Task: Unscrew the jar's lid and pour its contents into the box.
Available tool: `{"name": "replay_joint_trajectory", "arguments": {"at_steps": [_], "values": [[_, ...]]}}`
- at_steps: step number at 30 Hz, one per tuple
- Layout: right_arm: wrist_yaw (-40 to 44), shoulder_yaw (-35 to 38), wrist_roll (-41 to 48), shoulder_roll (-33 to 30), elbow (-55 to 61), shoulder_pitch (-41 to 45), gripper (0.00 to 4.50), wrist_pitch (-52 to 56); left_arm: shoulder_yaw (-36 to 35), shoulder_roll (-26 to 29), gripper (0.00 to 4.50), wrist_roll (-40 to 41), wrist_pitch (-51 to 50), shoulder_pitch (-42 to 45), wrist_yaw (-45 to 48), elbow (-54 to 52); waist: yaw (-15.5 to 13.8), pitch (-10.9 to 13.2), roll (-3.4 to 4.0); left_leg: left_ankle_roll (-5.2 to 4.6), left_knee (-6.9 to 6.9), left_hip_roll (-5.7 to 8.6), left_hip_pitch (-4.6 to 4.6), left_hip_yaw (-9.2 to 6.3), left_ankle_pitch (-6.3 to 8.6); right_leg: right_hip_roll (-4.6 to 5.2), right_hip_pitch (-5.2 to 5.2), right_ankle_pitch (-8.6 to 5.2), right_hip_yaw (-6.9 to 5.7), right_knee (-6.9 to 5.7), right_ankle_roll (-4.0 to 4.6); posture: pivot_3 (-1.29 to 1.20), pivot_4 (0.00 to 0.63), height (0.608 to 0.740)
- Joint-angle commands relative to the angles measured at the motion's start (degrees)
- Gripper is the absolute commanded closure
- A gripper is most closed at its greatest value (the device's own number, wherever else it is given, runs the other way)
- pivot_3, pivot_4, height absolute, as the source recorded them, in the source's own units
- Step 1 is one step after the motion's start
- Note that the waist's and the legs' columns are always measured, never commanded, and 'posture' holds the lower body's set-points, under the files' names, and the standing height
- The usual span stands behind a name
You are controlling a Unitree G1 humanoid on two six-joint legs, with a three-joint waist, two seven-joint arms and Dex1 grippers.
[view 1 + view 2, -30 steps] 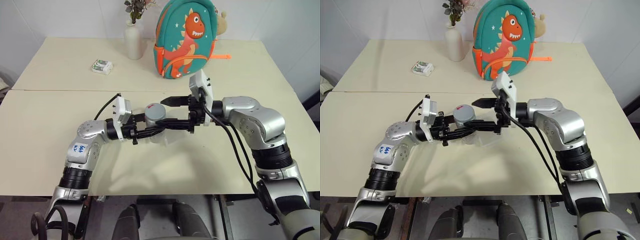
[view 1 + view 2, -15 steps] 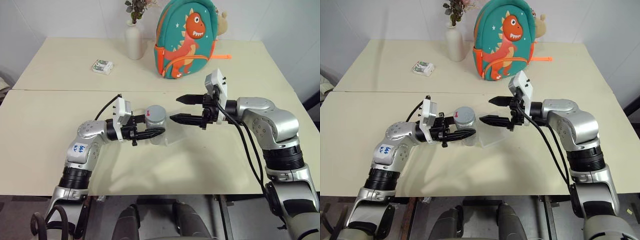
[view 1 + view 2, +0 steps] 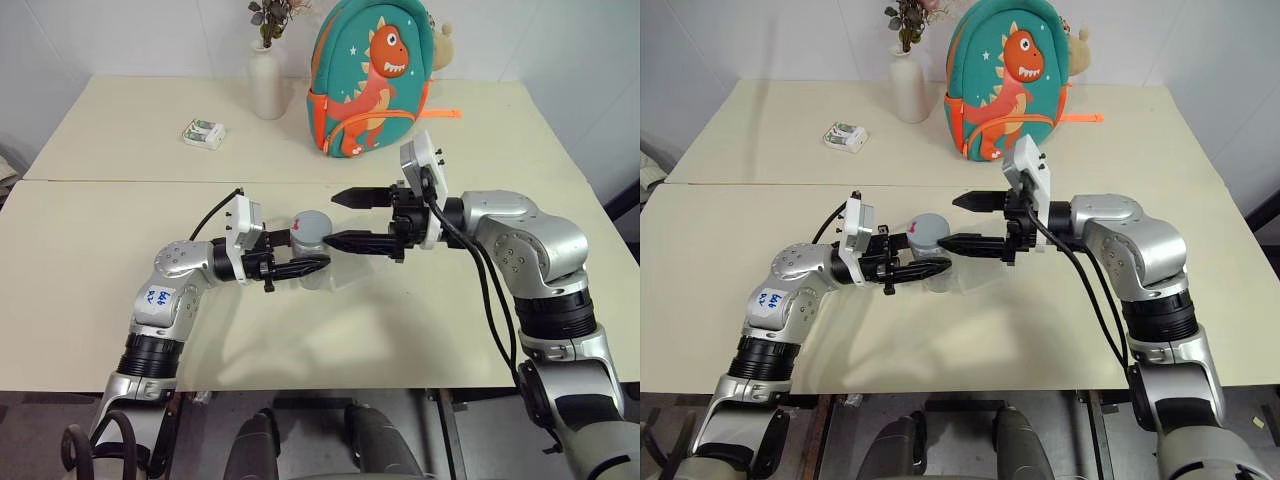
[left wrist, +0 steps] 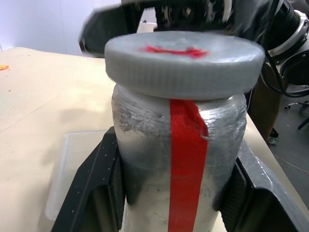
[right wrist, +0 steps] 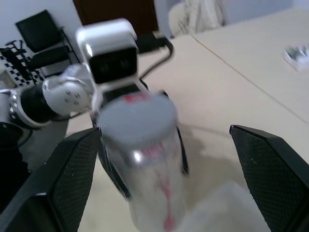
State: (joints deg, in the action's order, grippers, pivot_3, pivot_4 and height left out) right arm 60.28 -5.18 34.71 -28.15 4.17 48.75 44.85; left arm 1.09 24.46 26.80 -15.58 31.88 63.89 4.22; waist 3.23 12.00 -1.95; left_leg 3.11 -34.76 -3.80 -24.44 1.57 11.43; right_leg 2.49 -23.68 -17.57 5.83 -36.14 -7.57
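The jar (image 4: 178, 159) is held upright by the left gripper (image 3: 300, 262), clenched around its body, above the middle of the table (image 3: 120, 130), over the near half. Its grey lid (image 4: 183, 60) is still seated on top, a red mark on it. A strip of red tape runs down the jar's clear wall. The contents cannot be made out through the wall; the jar's bottom is cut off in the left wrist view.

The right gripper (image 3: 345, 218) is released, fingers spread wide, pointed level at the jar from the right, fingertips just beside the lid and apart from it. In the right wrist view the jar and lid are seen blurred between the two fingers (image 5: 72, 174), not touched.

The box (image 4: 72, 169) lies on the table below and just to the right of the jar; being clear plastic, it is hard to see, and only a corner and edge are made out.

At the far edge a white vase (image 3: 267, 82) with flowers cut off at the top, a dinosaur backpack (image 3: 370, 75), and a small white-and-green packet (image 3: 204, 133) are set well apart from the grippers.
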Motion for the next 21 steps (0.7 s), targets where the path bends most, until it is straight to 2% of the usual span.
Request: {"name": "replay_joint_trajectory", "arguments": {"at_steps": [1,21], "values": [[-0.4,-0.5,0.6,1.3,2.0,1.5,0.02,-0.3,-0.2,-0.2,2.5,0.8,0.7,0.8,0.3,-1.9,0.0,0.0,0.0,0.0,0.0,0.0,0.0,0.0,0.0,0.0,0.0,0.0,0.0,0.0,0.0,0.0,0.15,0.74],[-0.9,-3.9,-1.1,4.0,2.0,2.2,0.02,-0.9,-0.3,-0.3,2.5,0.9,0.5,0.3,-0.2,-2.9,0.0,0.0,0.0,0.0,-0.05,0.0,0.0,0.0,0.0,-0.01,-0.01,0.0,0.0,-0.06,0.0,0.0,0.15,0.74]]}}
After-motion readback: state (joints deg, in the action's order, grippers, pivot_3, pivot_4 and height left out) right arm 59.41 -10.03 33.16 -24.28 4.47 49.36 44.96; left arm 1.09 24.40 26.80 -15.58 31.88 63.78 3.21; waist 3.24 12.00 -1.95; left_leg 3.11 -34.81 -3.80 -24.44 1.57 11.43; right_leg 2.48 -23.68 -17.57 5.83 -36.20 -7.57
